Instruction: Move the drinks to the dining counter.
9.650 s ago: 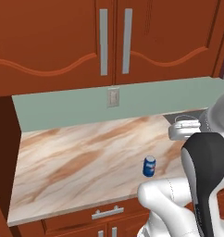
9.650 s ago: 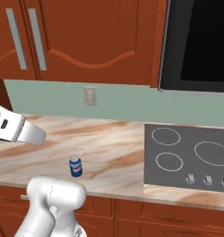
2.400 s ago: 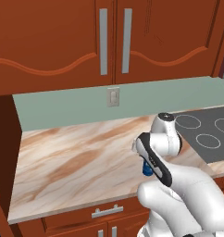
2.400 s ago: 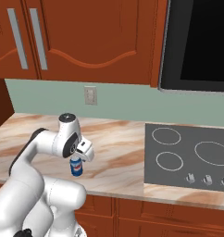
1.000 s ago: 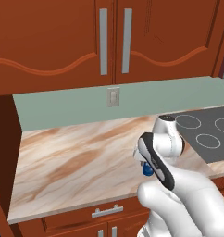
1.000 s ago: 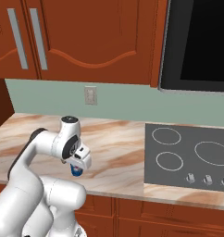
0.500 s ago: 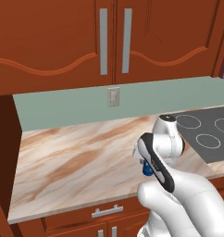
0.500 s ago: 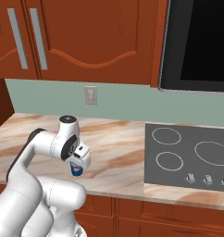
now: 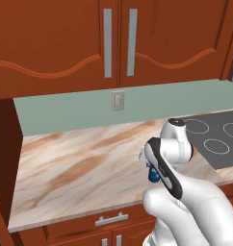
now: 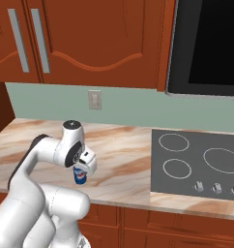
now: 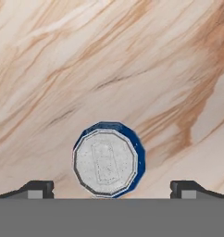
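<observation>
Counter: a marble-patterned counter (image 9: 75,168) runs across the middle of the left base view, under red-brown wall cabinets (image 9: 118,43); it is the starting surface, not the dining counter.
Wall outlet: a switch plate (image 9: 118,101) sits on the grey-green backsplash, centre of the left base view.
Can: the blue can (image 10: 80,175) stands upright on the marble near the front edge, lower left of centre in the right base view. In the left base view a sliver of it (image 9: 153,176) shows beside the arm, right of centre. In the hand view its silver lid (image 11: 106,162) sits low in the middle, seen from straight above.
Gripper: the gripper (image 10: 83,168) hangs directly over the can, pointing down. In the hand view the two fingertips (image 11: 39,189) stand wide apart at the lower left and lower right, with the can between them and touching neither; nothing is held.
Cooktop: a black cooktop (image 10: 198,164) lies at the right of the right base view, well apart from the can.
Step in hand: lining up over the first drink for a top-down pick, by my reading.
Next move: it likely calls for a straight descent until the fingers flank the can's sides, then closing on it, lifting, and carrying it to the dining counter.
Task progress: early; the can is not yet grasped.
</observation>
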{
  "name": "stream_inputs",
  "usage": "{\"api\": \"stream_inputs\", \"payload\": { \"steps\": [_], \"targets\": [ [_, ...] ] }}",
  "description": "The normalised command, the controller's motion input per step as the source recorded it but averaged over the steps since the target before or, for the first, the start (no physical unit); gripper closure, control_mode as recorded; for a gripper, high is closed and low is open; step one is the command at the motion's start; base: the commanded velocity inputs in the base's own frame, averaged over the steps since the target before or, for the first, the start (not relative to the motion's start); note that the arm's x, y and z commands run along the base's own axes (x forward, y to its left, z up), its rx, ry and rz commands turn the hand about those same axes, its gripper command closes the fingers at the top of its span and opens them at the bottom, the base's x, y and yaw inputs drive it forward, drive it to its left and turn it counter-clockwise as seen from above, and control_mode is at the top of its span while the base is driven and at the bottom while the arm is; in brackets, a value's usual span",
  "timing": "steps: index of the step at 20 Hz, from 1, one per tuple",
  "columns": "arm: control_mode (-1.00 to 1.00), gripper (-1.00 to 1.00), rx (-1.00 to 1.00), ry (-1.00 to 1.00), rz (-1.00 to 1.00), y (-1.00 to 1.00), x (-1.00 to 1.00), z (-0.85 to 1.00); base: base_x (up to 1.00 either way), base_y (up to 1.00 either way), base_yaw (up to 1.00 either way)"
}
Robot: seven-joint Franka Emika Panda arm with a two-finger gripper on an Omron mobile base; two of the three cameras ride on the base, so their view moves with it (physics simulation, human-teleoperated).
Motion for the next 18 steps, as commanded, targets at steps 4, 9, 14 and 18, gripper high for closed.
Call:
{"api": "stream_inputs", "payload": {
  "steps": [4,9,14,18],
  "targets": [
    [-1.00,-1.00,0.00,-0.01,0.00,0.01,0.00,-0.40,0.00,0.00,0.00],
    [-1.00,-1.00,0.00,-0.01,0.00,0.00,0.00,-0.43,0.00,0.00,0.00],
    [-1.00,-1.00,0.00,-0.02,0.00,0.00,0.00,-0.47,0.00,0.00,0.00],
    [-1.00,-1.00,0.00,0.00,0.00,0.02,0.00,-0.62,0.00,0.00,0.00]
  ]
}}
